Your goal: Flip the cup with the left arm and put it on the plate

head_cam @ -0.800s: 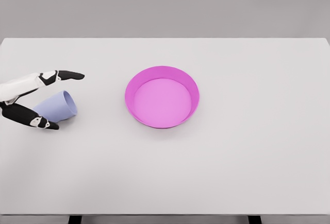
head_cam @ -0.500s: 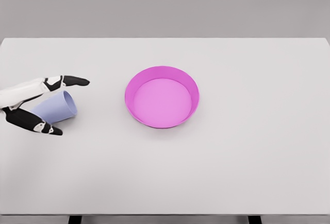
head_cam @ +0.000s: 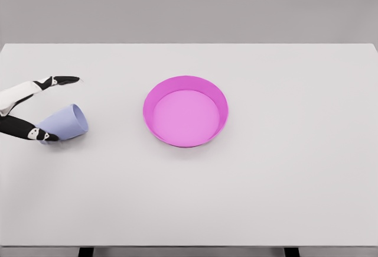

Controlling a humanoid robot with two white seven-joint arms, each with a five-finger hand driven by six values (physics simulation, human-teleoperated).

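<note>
The cup (head_cam: pixel 64 123) lies on its side on the tabletop (head_cam: pixel 266 180), well left of the plate (head_cam: pixel 185 111), its long axis pointing toward that plate; the left hand (head_cam: pixel 26 109) straddles it, fingers spread open, gripping nothing yet.

Table (head_cam: pixel 283 198): wide white top, evenly lit (soft shadows only).
Wall (head_cam: pixel 189 6): plain grey, behind the table.
Legs (head_cam: pixel 290 251): dark, under the table's front edge.
</note>
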